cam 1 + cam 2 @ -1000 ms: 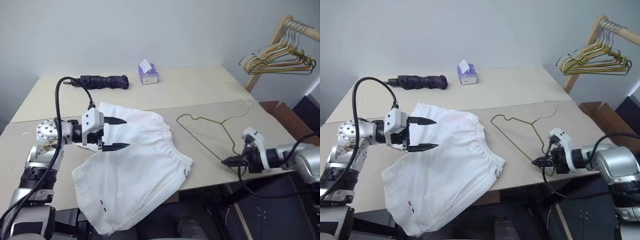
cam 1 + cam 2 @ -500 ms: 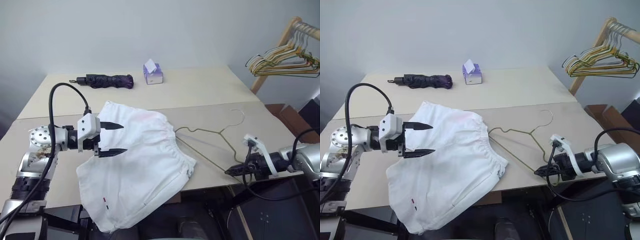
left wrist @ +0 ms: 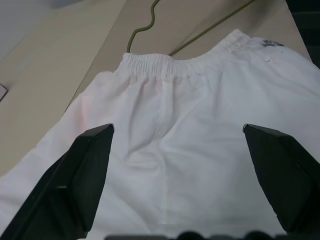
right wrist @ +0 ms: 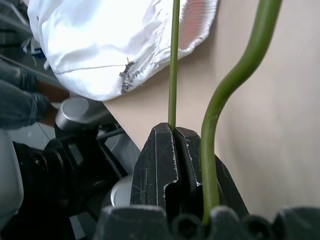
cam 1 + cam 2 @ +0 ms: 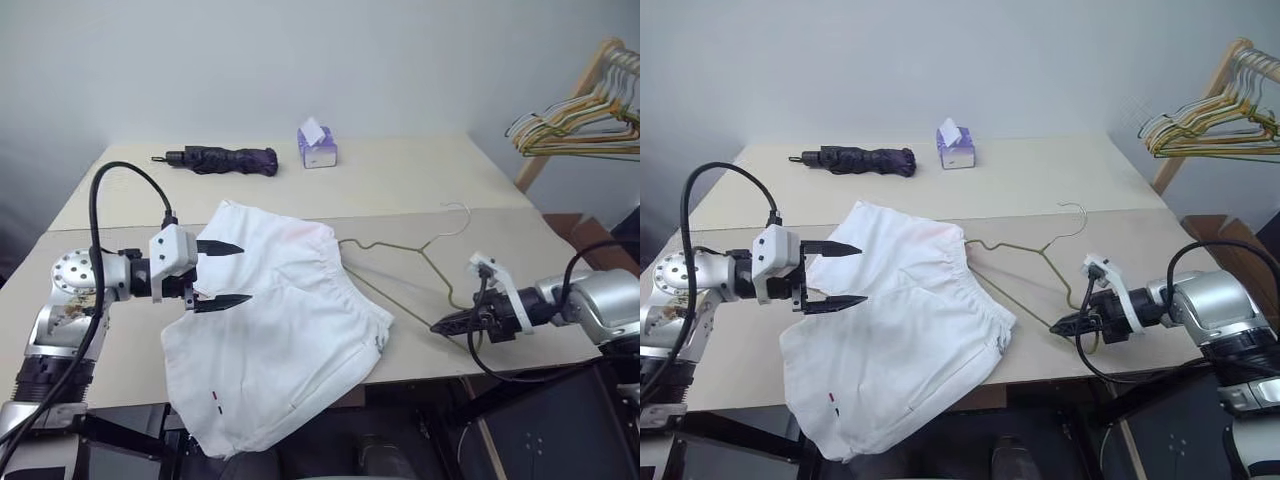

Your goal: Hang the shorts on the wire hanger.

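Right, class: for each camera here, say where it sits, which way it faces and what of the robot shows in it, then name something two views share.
Left eye view: on the head, looking forward and down at the table; both arms show.
Right eye view: beside it, same scene.
Left wrist view: on the left wrist, looking between the open left gripper at the shorts.
Right wrist view: on the right wrist, looking along the right gripper, shut on the wire hanger.
Shared: both wrist views show shorts and hanger.

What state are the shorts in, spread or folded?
Spread. The shorts lie flat on the table, waistband toward the hanger, one leg over the near edge.
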